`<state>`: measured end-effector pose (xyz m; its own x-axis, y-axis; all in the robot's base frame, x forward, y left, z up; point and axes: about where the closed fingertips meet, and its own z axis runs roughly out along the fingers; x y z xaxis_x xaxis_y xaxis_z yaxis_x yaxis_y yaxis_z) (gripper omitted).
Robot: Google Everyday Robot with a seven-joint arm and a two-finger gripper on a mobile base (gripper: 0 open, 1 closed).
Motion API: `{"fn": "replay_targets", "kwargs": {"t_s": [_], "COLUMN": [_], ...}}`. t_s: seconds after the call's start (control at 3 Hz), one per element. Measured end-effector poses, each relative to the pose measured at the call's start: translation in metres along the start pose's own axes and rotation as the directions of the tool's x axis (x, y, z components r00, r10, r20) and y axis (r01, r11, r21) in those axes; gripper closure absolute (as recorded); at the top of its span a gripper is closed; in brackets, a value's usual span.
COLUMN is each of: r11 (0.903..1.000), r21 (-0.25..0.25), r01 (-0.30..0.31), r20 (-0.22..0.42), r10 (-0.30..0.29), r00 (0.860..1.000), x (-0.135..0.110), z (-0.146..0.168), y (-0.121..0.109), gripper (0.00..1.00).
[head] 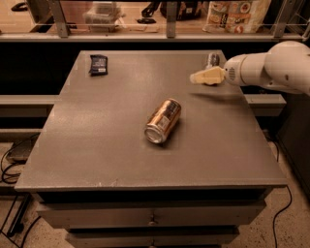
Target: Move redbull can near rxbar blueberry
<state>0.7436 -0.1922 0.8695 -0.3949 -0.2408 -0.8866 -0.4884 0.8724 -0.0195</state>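
The redbull can (pixel 212 60), slim and silver-grey, stands upright at the far right of the grey table (pixel 106 145). It is partly hidden behind my gripper (pixel 197 78). The gripper, cream-coloured on a white arm, hovers just in front of and to the left of the can, above the table. The rxbar blueberry (pixel 98 64), a flat dark blue wrapper, lies at the far left of the table, well away from the can.
A copper-gold can (pixel 163 120) lies on its side in the middle of the table. A shelf with a railing and packages (pixel 237 14) runs behind the table. Cables (pixel 9 164) lie on the floor at the left.
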Motion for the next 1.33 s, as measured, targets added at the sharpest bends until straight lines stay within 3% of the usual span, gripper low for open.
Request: {"fn": "replay_targets", "kwargs": {"t_s": [0.33, 0.67, 1.0, 1.33], "r11": [0.9993, 0.9984, 0.9982, 0.9963], "r21": [0.026, 0.016, -0.021, -0.072], "r01": [-0.026, -0.054, -0.056, 0.048], "r20": [-0.006, -0.018, 0.004, 0.094], "r10": [0.026, 0.054, 0.056, -0.041], "r00": [1.000, 0.998, 0.998, 0.995], "x": [0.004, 0.005, -0.012, -0.071], "z": [0.013, 0.034, 0.044, 0.018], "y": [-0.008, -0.008, 0.010, 0.029], "gripper": [0.00, 0.21, 1.00, 1.00]}}
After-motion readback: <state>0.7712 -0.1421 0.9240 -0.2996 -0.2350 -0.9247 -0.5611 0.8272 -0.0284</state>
